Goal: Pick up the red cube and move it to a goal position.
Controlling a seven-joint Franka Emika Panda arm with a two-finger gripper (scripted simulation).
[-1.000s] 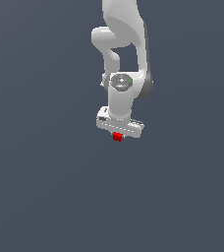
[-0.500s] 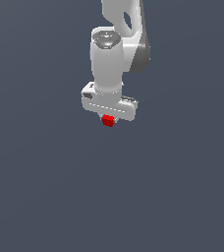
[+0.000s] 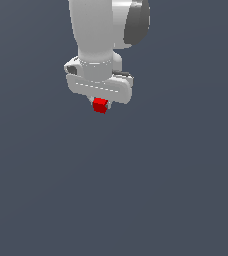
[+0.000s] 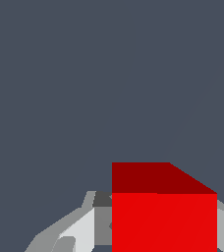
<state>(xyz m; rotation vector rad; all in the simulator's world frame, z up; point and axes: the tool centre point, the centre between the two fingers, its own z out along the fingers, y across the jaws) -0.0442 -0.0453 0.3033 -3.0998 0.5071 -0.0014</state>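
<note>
The red cube point(image 4: 164, 216) fills the nearest part of the wrist view, one bright face toward the camera and a darker face above it, with pale grey fingers point(image 4: 79, 231) showing on either side of it. The gripper point(image 3: 101, 106) is clamped on this cube; in the exterior view the red cube point(image 3: 100, 105) sits just under the white cross bar point(image 3: 100, 89), much narrower than the bar, and only a sliver of a finger shows at its side. The cube hangs in the air, touching nothing but the gripper.

Above the bar, the arm point(image 3: 97, 30) rises as a thick white column straight up and out of the picture's top edge, with a dark grey joint cap point(image 3: 138, 22) on the exterior view's right. The hand points downward and the bar is slightly tilted, its end on the exterior view's right sitting lower.

Behind everything lies a plain dark blue-grey surface point(image 3: 116, 190), with no markings.

Against half a second ago, the arm looks larger and nearer the camera: the upper links that were visible then now run past the top edge. The bar and cube lie a little toward the exterior view's left of where they were a full second ago, and the cube remains held throughout.
</note>
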